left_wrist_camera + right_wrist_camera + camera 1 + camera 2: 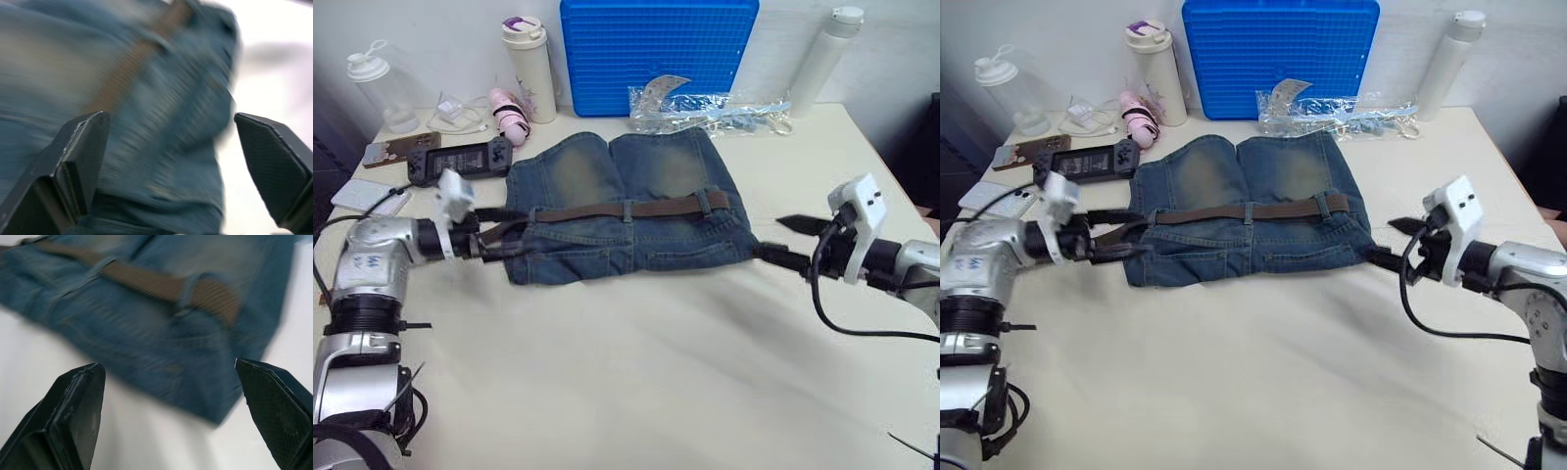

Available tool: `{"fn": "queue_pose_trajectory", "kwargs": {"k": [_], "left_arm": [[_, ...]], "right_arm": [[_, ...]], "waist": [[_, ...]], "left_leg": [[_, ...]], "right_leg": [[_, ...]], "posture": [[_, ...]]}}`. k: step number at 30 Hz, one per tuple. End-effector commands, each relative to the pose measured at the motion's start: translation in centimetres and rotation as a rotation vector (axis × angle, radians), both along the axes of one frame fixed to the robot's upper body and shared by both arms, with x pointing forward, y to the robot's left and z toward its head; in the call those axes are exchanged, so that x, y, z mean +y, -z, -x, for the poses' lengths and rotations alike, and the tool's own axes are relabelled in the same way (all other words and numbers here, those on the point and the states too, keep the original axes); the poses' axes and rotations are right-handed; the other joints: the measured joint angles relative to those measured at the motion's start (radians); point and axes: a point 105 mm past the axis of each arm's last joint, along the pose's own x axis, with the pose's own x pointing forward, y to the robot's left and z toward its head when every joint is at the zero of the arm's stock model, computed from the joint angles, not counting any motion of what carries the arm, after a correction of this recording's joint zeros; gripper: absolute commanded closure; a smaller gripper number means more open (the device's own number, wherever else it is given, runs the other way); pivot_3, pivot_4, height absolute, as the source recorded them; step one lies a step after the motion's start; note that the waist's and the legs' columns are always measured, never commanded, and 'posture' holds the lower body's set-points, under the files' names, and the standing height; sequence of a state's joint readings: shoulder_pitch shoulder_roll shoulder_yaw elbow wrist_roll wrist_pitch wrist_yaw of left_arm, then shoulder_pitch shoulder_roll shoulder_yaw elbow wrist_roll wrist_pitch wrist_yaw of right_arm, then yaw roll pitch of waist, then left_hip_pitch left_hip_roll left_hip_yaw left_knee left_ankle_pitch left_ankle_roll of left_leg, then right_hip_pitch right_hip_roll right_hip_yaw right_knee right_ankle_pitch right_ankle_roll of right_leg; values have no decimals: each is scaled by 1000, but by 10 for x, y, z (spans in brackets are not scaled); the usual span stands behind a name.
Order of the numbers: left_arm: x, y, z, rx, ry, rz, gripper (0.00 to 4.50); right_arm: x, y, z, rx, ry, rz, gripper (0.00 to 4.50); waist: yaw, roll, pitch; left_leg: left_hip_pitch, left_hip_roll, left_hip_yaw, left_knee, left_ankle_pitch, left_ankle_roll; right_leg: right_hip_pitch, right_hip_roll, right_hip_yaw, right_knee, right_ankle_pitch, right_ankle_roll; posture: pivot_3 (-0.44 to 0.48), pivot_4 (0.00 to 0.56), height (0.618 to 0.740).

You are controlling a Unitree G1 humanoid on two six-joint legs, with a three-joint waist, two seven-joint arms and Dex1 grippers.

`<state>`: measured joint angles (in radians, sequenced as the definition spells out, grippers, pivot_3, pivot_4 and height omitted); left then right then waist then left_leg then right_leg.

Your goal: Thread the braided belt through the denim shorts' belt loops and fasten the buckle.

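The denim shorts (636, 240) lie flat on the table with the waistband across the middle. The braided belt (607, 211) runs brown along the waistband, under belt loops (627, 209) and out past the shorts' left edge. The buckle is hidden. My left gripper (504, 235) is open at that left edge, its fingers either side of the belt's end and the denim (161, 147). Just off the shorts' right edge, my right gripper (769, 237) stands open and empty, with the belt (161, 284) and a belt loop (188, 291) ahead of it.
A blue grid board (658, 49) leans at the back, with a clear plastic bag (705, 108) before it. A white bottle (822, 59) stands back right, and a tumbler (530, 69), pink item (509, 113) and game console (460, 160) back left. Bare table (646, 372) lies in front.
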<state>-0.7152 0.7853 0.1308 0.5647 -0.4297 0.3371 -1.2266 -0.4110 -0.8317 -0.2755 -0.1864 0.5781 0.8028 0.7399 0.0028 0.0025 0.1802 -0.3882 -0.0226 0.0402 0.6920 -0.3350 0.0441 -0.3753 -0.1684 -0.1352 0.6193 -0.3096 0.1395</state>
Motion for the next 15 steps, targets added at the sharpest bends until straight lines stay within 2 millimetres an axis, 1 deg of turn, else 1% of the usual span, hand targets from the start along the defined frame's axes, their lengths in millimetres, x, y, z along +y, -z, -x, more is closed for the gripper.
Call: {"fn": "queue_pose_trajectory", "kwargs": {"k": [1,2,4,6,8,11,13,15], "left_arm": [[-4,-2,-21,82,-157,112,37],[-6,-1,-26,105,-189,134,37],[-11,-1,-41,151,-267,200,37],[-11,7,-57,204,-374,204,37],[-8,14,-67,245,-453,182,37],[-3,22,-72,260,-506,113,37],[1,22,-74,273,-534,112,37],[9,23,-73,293,-565,107,37]], "right_arm": [[-2,-15,-27,-95,39,-55,0],[-2,-15,-33,-90,44,-65,0],[-1,-10,-52,-66,60,-90,0],[-2,-8,-75,-47,100,-132,0],[-1,-6,-94,-36,135,-162,0],[6,-4,-110,-27,135,-161,0],[11,-2,-118,-17,128,-174,0],[19,5,-124,2,114,-163,0]], "waist": [[0,0,0],[0,0,0],[-1,-1,0],[-5,-2,1],[-8,-2,1],[-14,-2,1],[-27,-2,1],[-32,-2,1]], "left_leg": [[0,0,0,1,0,0],[0,0,0,2,0,0],[-1,0,0,2,0,0],[-1,0,-1,2,0,0],[-1,0,0,2,0,0],[-1,0,0,-2,1,0],[0,0,-1,-5,1,0],[0,0,-2,-7,1,0]], "right_leg": [[0,0,0,0,0,0],[0,0,0,1,0,0],[0,0,0,2,0,0],[-1,0,0,2,0,0],[-1,1,-1,2,0,0],[-3,1,-1,3,0,0],[-4,1,-2,3,0,0],[-4,1,-3,3,0,0]], "posture": [[0,150,693],[0,150,693],[0,150,693],[0,150,693],[0,150,693],[0,150,693],[0,150,693],[0,150,693]]}}
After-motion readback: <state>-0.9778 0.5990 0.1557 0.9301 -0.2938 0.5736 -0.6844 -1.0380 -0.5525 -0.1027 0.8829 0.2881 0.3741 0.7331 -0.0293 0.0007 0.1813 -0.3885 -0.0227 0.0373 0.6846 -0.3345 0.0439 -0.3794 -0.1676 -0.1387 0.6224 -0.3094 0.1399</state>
